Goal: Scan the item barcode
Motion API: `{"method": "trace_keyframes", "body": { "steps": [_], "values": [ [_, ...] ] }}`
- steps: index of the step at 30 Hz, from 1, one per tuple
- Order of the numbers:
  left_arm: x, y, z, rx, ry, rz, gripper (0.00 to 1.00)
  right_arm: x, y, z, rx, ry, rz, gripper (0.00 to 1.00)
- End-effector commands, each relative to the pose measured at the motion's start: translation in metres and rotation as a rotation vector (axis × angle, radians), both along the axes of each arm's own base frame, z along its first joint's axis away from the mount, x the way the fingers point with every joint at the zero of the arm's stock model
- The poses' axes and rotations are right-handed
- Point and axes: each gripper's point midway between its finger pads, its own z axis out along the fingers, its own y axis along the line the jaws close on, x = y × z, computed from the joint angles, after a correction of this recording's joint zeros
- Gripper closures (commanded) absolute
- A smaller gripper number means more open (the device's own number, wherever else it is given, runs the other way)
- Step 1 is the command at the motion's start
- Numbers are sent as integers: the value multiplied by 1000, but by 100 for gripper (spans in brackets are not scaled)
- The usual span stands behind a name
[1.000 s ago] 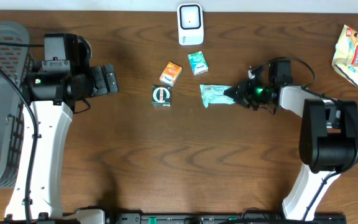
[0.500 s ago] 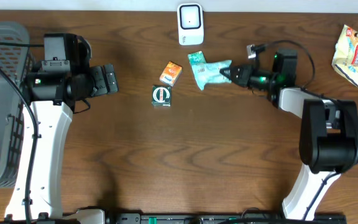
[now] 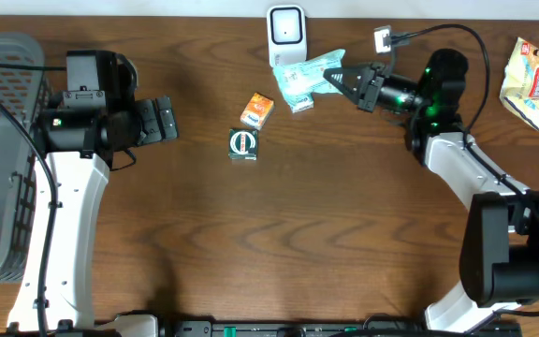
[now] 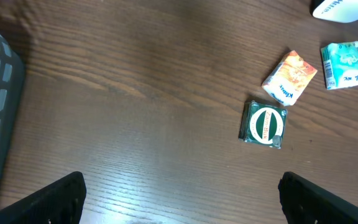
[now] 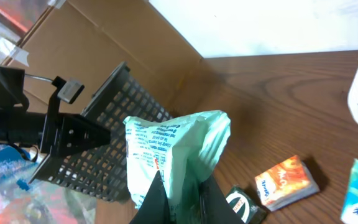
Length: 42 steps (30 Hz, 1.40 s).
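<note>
The left arm (image 3: 59, 215) stood as a white link along the left side of the overhead view. It bent at a black wrist and pointed the left gripper (image 3: 169, 120) to the right. Its jaws were spread wide with nothing between them. The right arm (image 3: 466, 168) reached from the lower right up and inward, its wrist turned to the left. The right gripper (image 3: 342, 79) had its fingers pinched tight on a pale green packet (image 3: 309, 75).
</note>
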Motion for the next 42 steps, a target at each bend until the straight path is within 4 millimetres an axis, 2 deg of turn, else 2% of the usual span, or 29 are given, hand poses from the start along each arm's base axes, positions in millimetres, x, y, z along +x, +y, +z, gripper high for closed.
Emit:
{"method": "trace_keyframes", "body": {
  "steps": [1,9,12,15,17,19,20,22,23,27,29,30,33,38,42],
  "values": [
    [-1,3,0,9,1,6,2,1,6,6,3,-11,-8,98],
    [-1,3,0,9,1,6,3,1,8,4,1,6,-7,98],
    [-1,3,0,9,1,6,2,3,8,-3,-8,43,-28,98],
    [-1,3,0,9,1,6,2,11,10,-35,-89,135,-118,99],
    [-1,3,0,9,1,6,2,10,11,-73,-227,199,-188,99],
    [-1,3,0,9,1,6,3,6,10,-98,-342,224,-225,99],
    [-1,3,0,9,2,6,2,2,5,-124,-470,263,-289,99],
    [-1,3,0,9,1,6,2,0,-4,-141,-587,284,-353,99],
    [-1,3,0,9,2,6,3,-1,-15,-147,-697,277,-411,98],
    [-1,3,0,9,1,6,2,2,-37,-138,-893,240,-509,98],
    [-1,3,0,9,1,6,3,3,-55,-131,-1029,222,-573,99],
    [-1,3,0,9,1,6,2,3,-71,-126,-1135,212,-640,98],
    [-1,3,0,9,2,6,2,-2,-92,-120,-1335,161,-726,98],
    [-1,3,0,9,1,6,2,-17,-112,-128,-1537,153,-782,99],
    [-1,3,0,9,1,6,2,-28,-110,-158,-1578,205,-747,99]
  ]
}}
